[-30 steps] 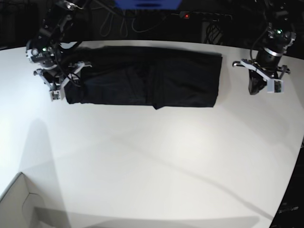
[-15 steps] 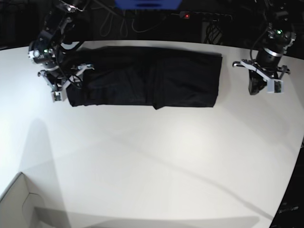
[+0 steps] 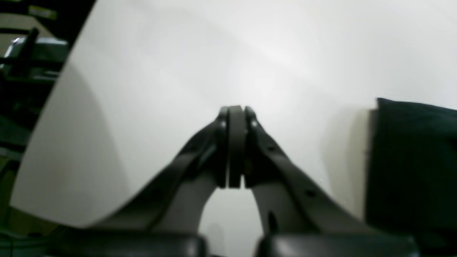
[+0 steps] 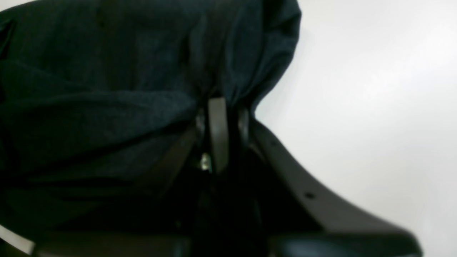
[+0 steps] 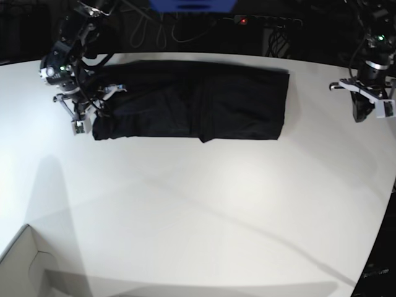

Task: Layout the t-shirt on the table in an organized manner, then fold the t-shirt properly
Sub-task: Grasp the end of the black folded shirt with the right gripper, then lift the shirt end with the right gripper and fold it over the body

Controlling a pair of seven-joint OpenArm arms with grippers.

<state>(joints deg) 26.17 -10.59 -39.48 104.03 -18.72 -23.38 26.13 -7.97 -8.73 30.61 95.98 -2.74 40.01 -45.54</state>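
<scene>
- Clamping a bunched fold of the t-shirt [image 4: 117, 107], the right pincer [image 4: 218, 107] has its jaws pressed together at the cloth's edge, seen close up in the right wrist view.
- From the base view, that right pincer [image 5: 86, 111] sits at the shirt's left end, on the near corner of the cloth.
- The left pincer [image 3: 235, 114] has its jaws pressed flat together with nothing between them, over bare white surface.
- In the base view the left pincer [image 5: 370, 106] hangs near the right edge, well apart from the shirt's right end.
- The t-shirt [image 5: 198, 102] lies as a long black band across the far part of the table [image 5: 204, 210], folded lengthwise, with its right end squared off and its left end gathered under the right pincer.
- The left wrist view catches only the shirt's dark end [image 3: 410, 160] at the right side of the picture, with white table [image 3: 160, 71] between it and the left pincer.
- A white box corner [image 5: 25, 266] shows at the near left of the table.
- A blue object [image 5: 192, 5] and dark cables sit beyond the far edge.
</scene>
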